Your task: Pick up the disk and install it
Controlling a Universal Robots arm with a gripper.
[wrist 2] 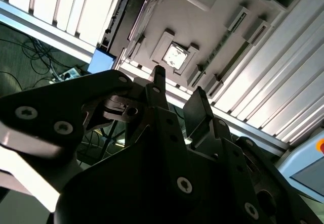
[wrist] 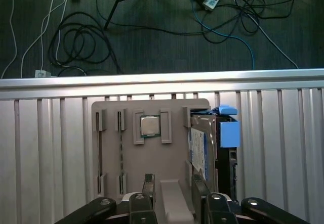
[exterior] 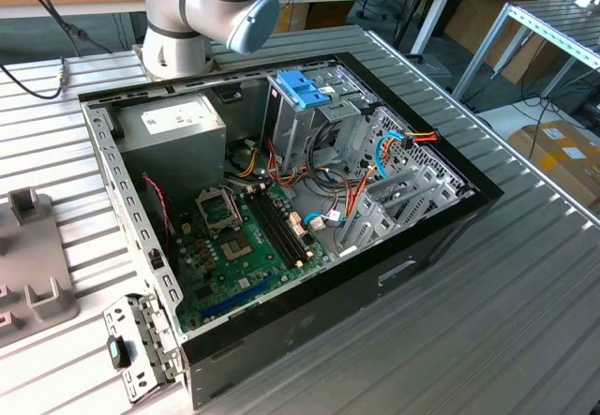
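Because the computer case [exterior: 394, 267] is crowded with cables [exterior: 330, 183], a crooked grip could snag the disk [wrist: 200, 150] there. The disk stands at the edge of the tray [wrist: 152, 105], while the gripper [wrist: 172, 183], partly open and empty, hangs over the tray's middle and might strike its ribs [wrist: 165, 127].

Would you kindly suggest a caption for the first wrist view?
Open gripper facing the grey tray that holds the disk and a chip.

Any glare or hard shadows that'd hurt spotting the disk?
First wrist view: disk evenly lit, glare just on the table edge. Second wrist view: claw a dark silhouette. Exterior view: soft, even light in the computer case.
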